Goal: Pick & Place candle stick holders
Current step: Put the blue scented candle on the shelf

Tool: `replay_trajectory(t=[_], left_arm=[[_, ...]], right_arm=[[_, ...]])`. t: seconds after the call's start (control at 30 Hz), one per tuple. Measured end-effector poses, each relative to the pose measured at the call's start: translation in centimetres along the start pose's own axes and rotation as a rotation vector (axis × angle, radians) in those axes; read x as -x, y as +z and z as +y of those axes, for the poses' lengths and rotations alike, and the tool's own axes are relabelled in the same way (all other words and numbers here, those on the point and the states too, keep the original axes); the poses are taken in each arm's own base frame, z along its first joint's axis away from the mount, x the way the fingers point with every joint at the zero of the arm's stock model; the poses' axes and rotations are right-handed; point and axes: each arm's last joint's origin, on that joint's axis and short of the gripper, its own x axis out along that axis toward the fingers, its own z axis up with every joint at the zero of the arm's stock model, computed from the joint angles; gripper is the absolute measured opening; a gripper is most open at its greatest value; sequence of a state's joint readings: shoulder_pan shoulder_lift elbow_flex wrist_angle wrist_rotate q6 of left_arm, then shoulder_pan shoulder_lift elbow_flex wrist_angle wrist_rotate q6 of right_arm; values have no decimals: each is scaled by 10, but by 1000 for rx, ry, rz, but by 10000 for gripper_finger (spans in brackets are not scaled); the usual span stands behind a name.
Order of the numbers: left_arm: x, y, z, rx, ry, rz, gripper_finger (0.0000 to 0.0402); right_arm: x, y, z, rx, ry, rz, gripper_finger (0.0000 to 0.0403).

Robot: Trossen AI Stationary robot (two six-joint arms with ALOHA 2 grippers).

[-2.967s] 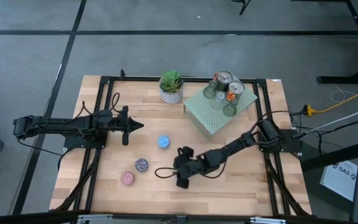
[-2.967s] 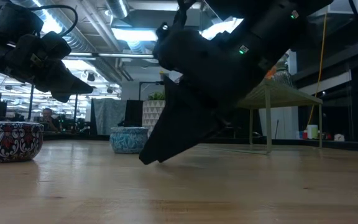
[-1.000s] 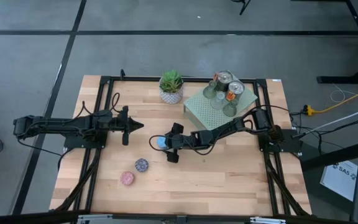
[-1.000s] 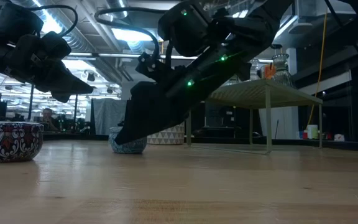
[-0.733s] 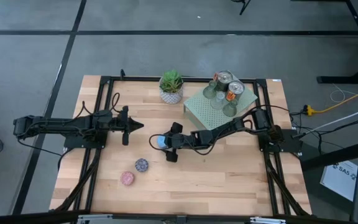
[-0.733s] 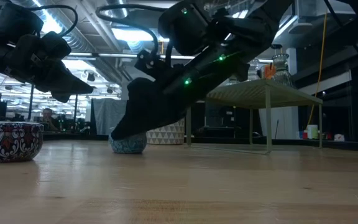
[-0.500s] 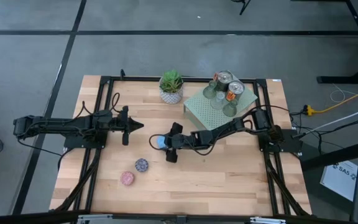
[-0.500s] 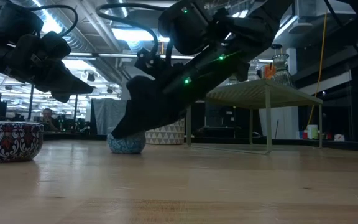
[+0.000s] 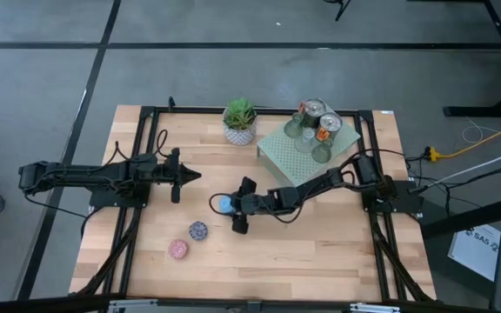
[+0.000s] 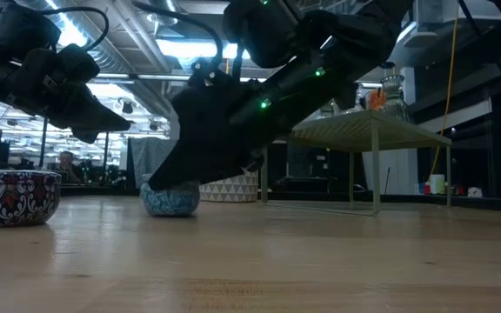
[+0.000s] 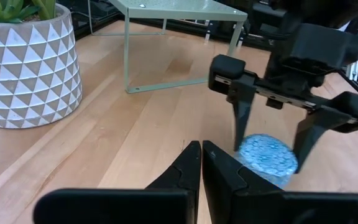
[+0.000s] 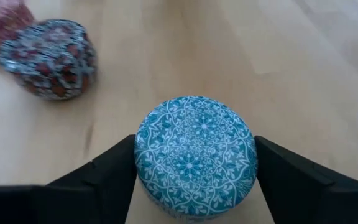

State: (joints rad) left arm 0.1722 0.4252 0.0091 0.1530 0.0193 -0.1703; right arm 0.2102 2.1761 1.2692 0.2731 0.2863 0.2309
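A blue patterned candle stick holder (image 12: 194, 149) stands on its base on the wooden table (image 9: 320, 252), near the middle (image 9: 223, 204). My right gripper (image 9: 232, 208) reaches it from the right, one finger on each side of it. Near the left edge, my left gripper (image 9: 191, 176) hangs shut above the table, away from every holder. A purple mosaic holder (image 9: 198, 230) and a pink holder (image 9: 178, 249) stand near the front left. Several other things (image 9: 313, 129) stand on the pale green slab (image 9: 296, 161). My right gripper has the blue holder's round side wall (image 12: 143, 171) between its two fingers (image 12: 107, 177), one on each opposite side. The fingers slant down at it from the table's right side. The holder stands upright with its base on the table (image 10: 170, 209).
A green plant in a white patterned pot (image 9: 239, 122) stands at the far edge, next to the slab on thin legs (image 10: 374, 130). Black frame rails (image 9: 137, 165) run along the left and right sides. Bare wood lies toward the near edge.
My right gripper has moved toward the table's far edge. The blue holder has stayed in about the same spot, still upright.
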Motion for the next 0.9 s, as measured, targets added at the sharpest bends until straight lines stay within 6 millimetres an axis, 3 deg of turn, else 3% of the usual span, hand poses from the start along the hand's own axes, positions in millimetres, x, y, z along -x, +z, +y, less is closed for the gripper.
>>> replay_trajectory(t=[0.3,0.5,0.73,0.9], left_arm=[[0,0,0,0,0,0,10],[0,0,0,0,0,0,13],[0,0,0,0,-1,-4,8],[0,0,0,0,-1,-1,11]], right_arm=[[8,-4,22,-82,46,-1,281],[22,5,42,-84,75,-32,281],[42,41,71,-40,145,-135,281],[64,68,82,49,133,-47,281]])
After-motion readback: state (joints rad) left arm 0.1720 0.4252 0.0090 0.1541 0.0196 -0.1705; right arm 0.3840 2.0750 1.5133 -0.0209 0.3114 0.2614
